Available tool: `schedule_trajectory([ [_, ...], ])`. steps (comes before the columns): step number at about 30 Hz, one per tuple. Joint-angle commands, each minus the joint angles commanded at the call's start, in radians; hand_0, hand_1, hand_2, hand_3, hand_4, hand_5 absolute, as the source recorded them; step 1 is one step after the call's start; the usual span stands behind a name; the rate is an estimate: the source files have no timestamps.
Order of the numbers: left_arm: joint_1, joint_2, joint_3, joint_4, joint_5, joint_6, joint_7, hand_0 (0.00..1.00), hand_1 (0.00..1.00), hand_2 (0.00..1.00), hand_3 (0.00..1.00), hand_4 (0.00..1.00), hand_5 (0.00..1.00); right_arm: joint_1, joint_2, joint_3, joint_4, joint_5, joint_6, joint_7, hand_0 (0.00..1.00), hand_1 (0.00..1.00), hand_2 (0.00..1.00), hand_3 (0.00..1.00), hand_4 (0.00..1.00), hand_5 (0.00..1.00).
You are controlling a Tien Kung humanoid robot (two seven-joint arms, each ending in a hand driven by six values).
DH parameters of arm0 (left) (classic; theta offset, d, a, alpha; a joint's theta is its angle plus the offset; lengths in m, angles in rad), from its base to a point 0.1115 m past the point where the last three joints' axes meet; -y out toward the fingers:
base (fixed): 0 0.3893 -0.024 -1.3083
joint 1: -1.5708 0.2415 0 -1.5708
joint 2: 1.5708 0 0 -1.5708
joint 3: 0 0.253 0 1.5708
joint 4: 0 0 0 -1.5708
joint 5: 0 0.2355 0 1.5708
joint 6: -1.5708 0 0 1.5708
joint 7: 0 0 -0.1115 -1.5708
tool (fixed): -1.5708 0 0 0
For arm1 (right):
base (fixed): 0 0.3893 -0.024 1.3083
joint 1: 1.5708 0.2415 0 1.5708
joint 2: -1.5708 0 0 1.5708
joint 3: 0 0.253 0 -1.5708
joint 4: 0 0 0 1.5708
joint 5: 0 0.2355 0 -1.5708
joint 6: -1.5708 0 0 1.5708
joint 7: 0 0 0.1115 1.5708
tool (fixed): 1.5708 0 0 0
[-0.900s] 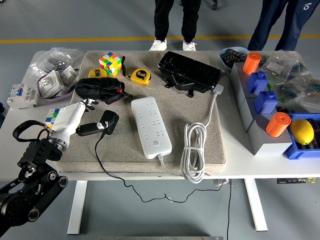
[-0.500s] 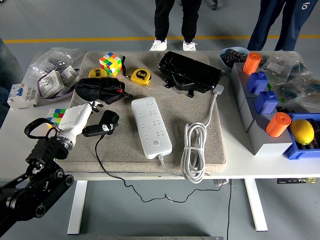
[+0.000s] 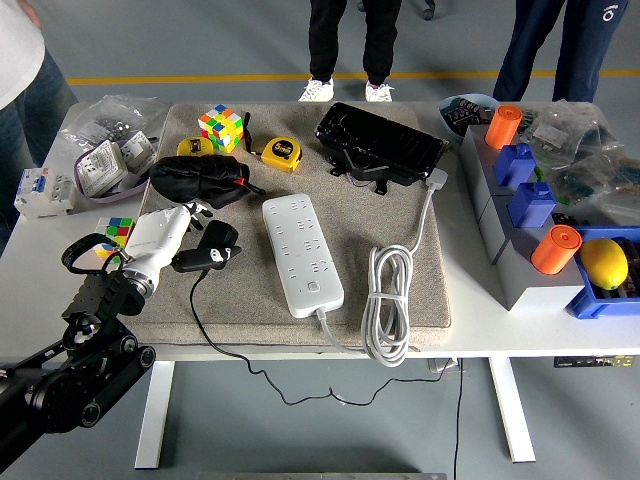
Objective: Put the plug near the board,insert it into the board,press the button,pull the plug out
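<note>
Between the plug (image 3: 212, 250), which the left hand (image 3: 160, 240) is gripping, and the power strip (image 3: 301, 253), a narrow band of bare mat (image 3: 400, 200) is lying open. Behind the hand, a black pouch (image 3: 198, 180) is closing the way. Further back, a yellow tape measure (image 3: 282, 153) and a colour cube (image 3: 221, 127) are standing. Right of the strip, the coiled white cable (image 3: 387, 300) is taking the room, and a black case (image 3: 380, 144) is lying across the far side of the mat. The plug's black cord (image 3: 198, 315) is trailing over the front edge.

Black plug (image 3: 212, 249) lies left of white board (image 3: 301, 253).
</note>
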Motion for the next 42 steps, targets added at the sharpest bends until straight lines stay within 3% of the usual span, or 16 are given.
schedule_trajectory([
  [3, 0.001, -0.002, -0.003, 0.003, 0.002, 0.006, 0.011, 0.419, 0.465, 0.484, 0.64, 0.998, 0.514, -0.001, 0.0, -0.001, 0.0, 0.0, 0.0, 0.0, 0.629, 0.634, 0.601, 0.542, 0.649, 0.157],
  [4, 0.001, -0.002, -0.003, 0.004, 0.001, 0.006, 0.012, 0.306, 0.393, 0.438, 0.593, 0.998, 0.479, 0.0, 0.0, -0.002, 0.0, 0.0, 0.0, 0.0, 0.63, 0.633, 0.601, 0.542, 0.648, 0.156],
  [19, -0.01, -0.009, 0.009, 0.028, -0.018, 0.027, 0.009, 0.259, 0.379, 0.436, 0.565, 0.998, 0.43, 0.0, 0.0, -0.001, 0.001, -0.003, -0.001, 0.003, 0.628, 0.632, 0.599, 0.54, 0.643, 0.155],
  [21, -0.012, -0.011, 0.012, 0.032, -0.034, 0.029, 0.002, 0.259, 0.379, 0.436, 0.565, 0.998, 0.43, -0.001, -0.001, -0.002, 0.002, -0.003, -0.001, 0.004, 0.628, 0.632, 0.599, 0.54, 0.643, 0.155],
  [22, -0.012, -0.012, 0.014, 0.033, -0.039, 0.03, 0.0, 0.262, 0.393, 0.453, 0.55, 0.998, 0.372, -0.001, -0.001, -0.002, 0.002, -0.003, -0.001, 0.004, 0.63, 0.631, 0.597, 0.539, 0.64, 0.154],
  [27, -0.01, -0.014, 0.019, 0.036, -0.074, 0.043, -0.029, 0.262, 0.393, 0.453, 0.55, 0.998, 0.372, -0.002, -0.001, -0.003, 0.002, -0.005, -0.002, 0.005, 0.63, 0.631, 0.597, 0.539, 0.64, 0.154],
  [28, -0.011, -0.014, 0.02, 0.037, -0.085, 0.044, -0.034, 0.264, 0.407, 0.458, 0.539, 0.966, 0.129, -0.001, -0.001, -0.004, 0.002, -0.005, -0.003, 0.005, 0.629, 0.631, 0.598, 0.538, 0.638, 0.153],
  [33, -0.013, -0.014, 0.027, 0.042, -0.118, 0.059, -0.054, 0.264, 0.407, 0.458, 0.539, 0.966, 0.129, 0.0, -0.001, -0.004, 0.003, -0.005, -0.003, 0.007, 0.629, 0.631, 0.598, 0.538, 0.638, 0.153],
  [34, -0.013, -0.013, 0.028, 0.042, -0.118, 0.06, -0.056, 0.277, 0.407, 0.457, 0.552, 0.886, 0.009, 0.0, -0.002, -0.003, 0.003, -0.006, -0.004, 0.007, 0.629, 0.63, 0.596, 0.537, 0.636, 0.151],
  [39, -0.013, -0.014, 0.034, 0.042, -0.114, 0.054, -0.053, 0.277, 0.407, 0.457, 0.552, 0.886, 0.009, 0.0, -0.004, -0.005, 0.005, -0.007, -0.005, 0.008, 0.629, 0.63, 0.596, 0.537, 0.636, 0.151],
  [40, -0.012, -0.014, 0.034, 0.039, -0.112, 0.054, -0.053, 0.285, 0.406, 0.449, 0.557, 0.82, 0.002, -0.001, -0.004, -0.005, 0.006, -0.008, -0.005, 0.009, 0.63, 0.628, 0.594, 0.537, 0.634, 0.15],
  [42, -0.011, -0.012, 0.037, 0.035, -0.111, 0.053, -0.058, 0.285, 0.406, 0.449, 0.557, 0.82, 0.002, -0.002, -0.005, -0.006, 0.006, -0.008, -0.005, 0.009, 0.63, 0.628, 0.594, 0.537, 0.634, 0.15],
])
